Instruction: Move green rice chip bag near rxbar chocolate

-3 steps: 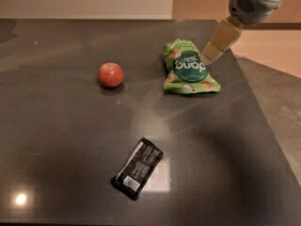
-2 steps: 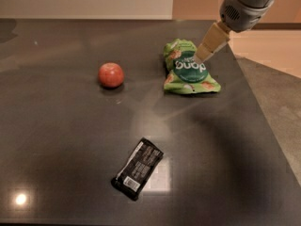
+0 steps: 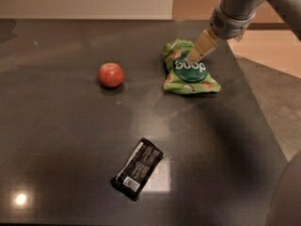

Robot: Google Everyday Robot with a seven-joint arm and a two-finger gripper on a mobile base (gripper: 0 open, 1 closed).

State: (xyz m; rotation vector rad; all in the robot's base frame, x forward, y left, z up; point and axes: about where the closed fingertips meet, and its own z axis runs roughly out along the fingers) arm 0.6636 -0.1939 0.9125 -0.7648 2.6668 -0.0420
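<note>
At the far right of the dark worktop (image 3: 61, 135), the green rice chip bag (image 3: 190, 75) lay flat and crumpled. Its round dark-green logo faced up, and it sat close to the worktop's right edge. The gripper (image 3: 192, 58) reached down at a slant from the upper right, its tan tip over the upper rim of the logo. The gripper was still above the bag, not touching it. Whether the gripper was open or closed could not be told from this angle. The grey arm entered from the top right corner.

The rxbar chocolate (image 3: 137, 169) lay flat near the front centre of the worktop, a black wrapper with white print, its long axis diagonal. It was well apart from the bag. A red apple (image 3: 111, 75) sat left of the bag in roughly the same row, apart from both bag and bar. A small bright reflection showed at the worktop's front left, and a paler glare patch lay just beside the bar.
</note>
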